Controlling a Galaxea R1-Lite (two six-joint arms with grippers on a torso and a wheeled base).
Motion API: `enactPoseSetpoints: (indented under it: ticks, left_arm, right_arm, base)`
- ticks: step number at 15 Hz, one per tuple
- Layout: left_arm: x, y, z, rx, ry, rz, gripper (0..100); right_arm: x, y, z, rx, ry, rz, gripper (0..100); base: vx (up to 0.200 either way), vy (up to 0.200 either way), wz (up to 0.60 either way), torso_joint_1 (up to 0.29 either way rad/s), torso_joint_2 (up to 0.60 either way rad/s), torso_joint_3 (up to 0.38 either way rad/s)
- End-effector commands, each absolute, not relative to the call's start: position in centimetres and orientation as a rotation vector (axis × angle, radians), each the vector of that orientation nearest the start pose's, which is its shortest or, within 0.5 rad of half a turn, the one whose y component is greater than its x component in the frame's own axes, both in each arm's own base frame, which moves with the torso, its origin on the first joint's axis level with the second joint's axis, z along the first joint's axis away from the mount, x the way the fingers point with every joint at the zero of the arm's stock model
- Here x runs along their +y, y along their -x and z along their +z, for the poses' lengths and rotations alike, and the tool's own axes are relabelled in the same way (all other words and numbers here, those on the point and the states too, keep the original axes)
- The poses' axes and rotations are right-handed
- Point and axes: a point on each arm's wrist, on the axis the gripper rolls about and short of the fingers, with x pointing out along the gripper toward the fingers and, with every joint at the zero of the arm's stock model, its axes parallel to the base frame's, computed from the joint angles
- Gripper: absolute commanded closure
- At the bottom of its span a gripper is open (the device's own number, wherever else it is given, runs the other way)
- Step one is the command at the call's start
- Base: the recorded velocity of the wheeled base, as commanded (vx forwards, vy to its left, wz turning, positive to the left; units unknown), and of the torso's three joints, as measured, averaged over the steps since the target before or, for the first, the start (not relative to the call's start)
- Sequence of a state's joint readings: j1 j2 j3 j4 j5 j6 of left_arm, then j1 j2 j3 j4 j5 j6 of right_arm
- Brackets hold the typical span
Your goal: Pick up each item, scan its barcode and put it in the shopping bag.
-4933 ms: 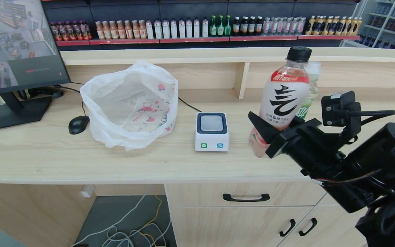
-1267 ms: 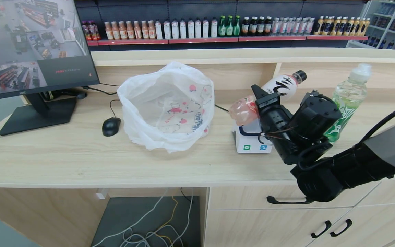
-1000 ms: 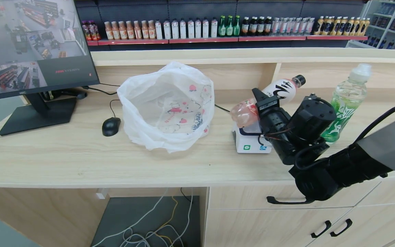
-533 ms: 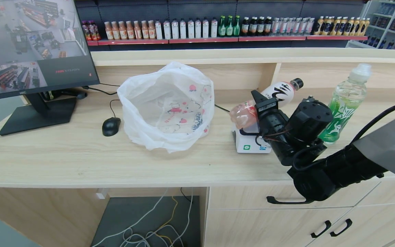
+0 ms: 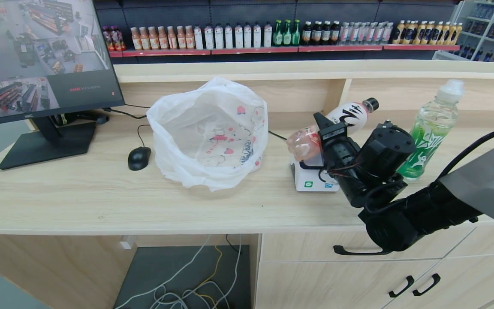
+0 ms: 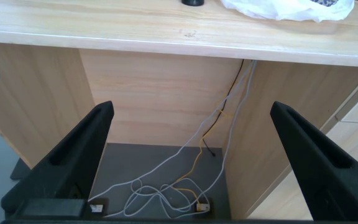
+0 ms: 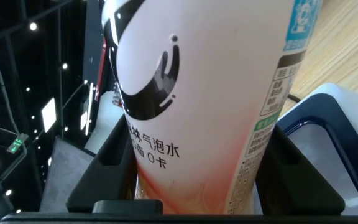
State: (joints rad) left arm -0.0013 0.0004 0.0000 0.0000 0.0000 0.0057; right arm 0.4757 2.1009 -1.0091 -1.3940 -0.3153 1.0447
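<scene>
My right gripper (image 5: 325, 136) is shut on a pink-and-white drink bottle (image 5: 339, 121), holding it tilted on its side just above the white barcode scanner (image 5: 311, 174). In the right wrist view the bottle (image 7: 210, 93) fills the space between the fingers (image 7: 114, 168), with the scanner (image 7: 319, 115) behind it. A white shopping bag (image 5: 210, 131) with red prints stands open left of the scanner. A green-labelled bottle (image 5: 431, 128) stands upright at the right. My left gripper (image 6: 191, 162) is open, held just in front of the counter's front edge.
A monitor (image 5: 37, 56) and black mouse (image 5: 139, 158) sit at the counter's left. A raised wooden ledge (image 5: 298, 68) runs along the back. Cables (image 6: 185, 180) lie on the floor under the counter; drawers (image 5: 358, 274) are below at the right.
Since 4.9 s ago the camera has shifted, and the right gripper has carried the bottle from upright to tilted over the scanner. In the last second it has held almost still.
</scene>
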Motion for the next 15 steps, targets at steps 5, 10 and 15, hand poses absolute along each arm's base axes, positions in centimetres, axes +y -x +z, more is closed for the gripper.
enactPoseSetpoints:
  ticks: [5,10,15]
  left_arm:
    - [0.0,2.3,7.5,0.000,-0.005,-0.002,0]
    - [0.0,2.3,7.5,0.000,-0.006,0.000,0]
    - [0.0,2.3,7.5,0.000,-0.006,-0.002,0]
  right_arm:
    - [17.4,-35.7,16.8,-0.172,-1.154,0.291,100]
    - [17.4,-35.6,17.2,-0.182,-1.158,0.295,100]
    - [17.3,-34.8,18.6,-0.197,-1.161,0.303,100]
  base:
    - [0.000,0.000,0.00,0.000,0.00,0.000]
    - [0.000,0.000,0.00,0.000,0.00,0.000]
    - [0.000,0.000,0.00,0.000,0.00,0.000]
